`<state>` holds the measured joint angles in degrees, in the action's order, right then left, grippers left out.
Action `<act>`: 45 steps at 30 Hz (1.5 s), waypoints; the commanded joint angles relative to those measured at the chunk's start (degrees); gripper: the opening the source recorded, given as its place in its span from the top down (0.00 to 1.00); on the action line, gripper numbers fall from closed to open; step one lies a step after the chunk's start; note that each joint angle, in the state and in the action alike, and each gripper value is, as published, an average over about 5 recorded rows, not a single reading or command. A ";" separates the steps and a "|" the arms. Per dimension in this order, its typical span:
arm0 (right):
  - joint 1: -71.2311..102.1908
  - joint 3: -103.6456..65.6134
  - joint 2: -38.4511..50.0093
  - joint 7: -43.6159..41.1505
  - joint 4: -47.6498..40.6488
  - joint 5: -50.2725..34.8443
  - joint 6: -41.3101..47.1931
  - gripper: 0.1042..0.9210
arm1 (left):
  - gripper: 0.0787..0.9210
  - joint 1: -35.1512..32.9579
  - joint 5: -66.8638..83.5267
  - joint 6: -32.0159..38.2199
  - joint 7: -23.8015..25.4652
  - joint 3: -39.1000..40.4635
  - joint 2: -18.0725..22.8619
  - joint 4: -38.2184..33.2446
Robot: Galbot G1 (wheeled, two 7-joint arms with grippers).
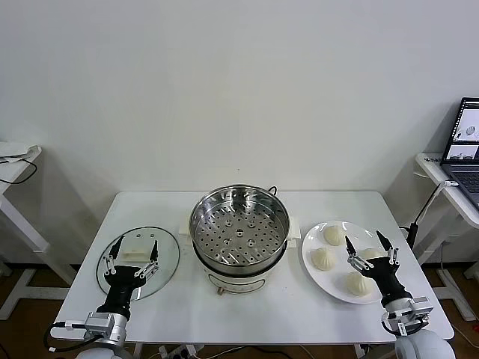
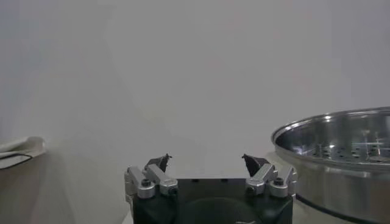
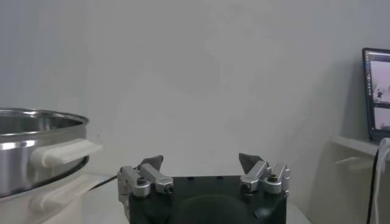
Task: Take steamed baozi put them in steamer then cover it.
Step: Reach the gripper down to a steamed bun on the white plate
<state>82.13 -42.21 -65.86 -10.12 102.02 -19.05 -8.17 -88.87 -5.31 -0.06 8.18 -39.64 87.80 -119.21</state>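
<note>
Right gripper: sitting at the near right edge of the table, fingers spread wide and holding nothing, hovering over the near side of the plate.
Left gripper: waiting at the near left, fingers equally wide and empty, poised over the near part of the lid.
Buns: lying on the plate at the right; three are showing clearly, and a fourth is probably sitting behind the right gripper's fingers, though that spot is partly hidden.
Lid: lying flat on the table at the left, handle up, just beside the steamer.
Steamer: standing in the middle of the table, between lid and plate, its holed tray bare.
Step in hand: judging by the pose, the right arm is lining up for a first bun.
Doing it well: centring the fingers on one bun, closing softly so the dough is not squashing, lifting clear of the steamer's rim before crossing over.
</note>
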 commanded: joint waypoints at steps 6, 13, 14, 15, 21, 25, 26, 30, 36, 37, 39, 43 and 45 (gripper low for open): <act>-4.46 0.26 5.56 -0.49 -2.12 4.16 3.87 0.12 | 0.12 0.32 -0.11 0.29 0.01 0.02 -0.30 0.01; -15.87 7.11 22.58 -4.16 -9.32 22.08 7.45 0.12 | 0.12 0.73 -0.19 0.52 -0.05 0.72 -0.37 -0.23; -18.44 9.48 25.19 -5.51 -10.79 24.09 7.76 0.12 | 0.12 0.77 -0.22 0.54 -0.06 0.87 -0.35 -0.28; -20.85 11.83 27.24 -7.01 -12.13 25.41 8.17 0.12 | 0.12 0.79 -0.25 0.57 -0.07 1.00 -0.32 -0.35; -39.37 31.58 34.72 -23.19 -22.58 28.79 8.97 0.12 | 0.12 0.48 -0.45 0.81 -0.21 1.47 -0.06 -1.30; -52.43 44.74 35.78 -37.08 -28.37 28.85 8.71 0.12 | 0.12 0.17 -0.78 0.73 -0.38 1.64 -0.04 -2.02; -55.62 47.90 35.61 -41.12 -29.71 29.07 8.68 0.12 | 0.12 0.13 -0.88 0.68 -0.43 1.67 -0.05 -2.17; -68.19 59.66 33.50 -52.85 -34.89 30.16 8.72 0.12 | 0.12 0.07 -1.21 0.47 -0.58 1.81 0.04 -2.55; -80.72 72.52 26.87 -58.12 -41.96 31.77 8.64 0.12 | 0.12 0.35 -1.48 0.29 -0.64 1.93 0.41 -2.22; -81.56 73.39 25.61 -58.46 -43.15 32.41 8.55 0.12 | 0.12 0.37 -1.54 0.28 -0.64 1.98 0.48 -2.14; -82.76 74.59 23.02 -58.82 -45.71 33.78 8.34 0.12 | 0.12 0.38 -1.65 0.27 -0.63 2.07 0.57 -2.03; -83.53 75.10 17.95 -58.71 -50.50 36.12 8.09 0.12 | 0.12 0.38 -1.77 0.32 -0.58 2.00 0.66 -1.84; -83.43 74.77 15.88 -58.55 -52.67 37.17 8.02 0.12 | 0.12 0.35 -1.76 0.37 -0.55 1.82 0.65 -1.84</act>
<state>7.69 24.05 -45.21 -62.83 57.20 15.02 -0.27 -88.52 -7.02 0.31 7.59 -37.86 88.44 -121.00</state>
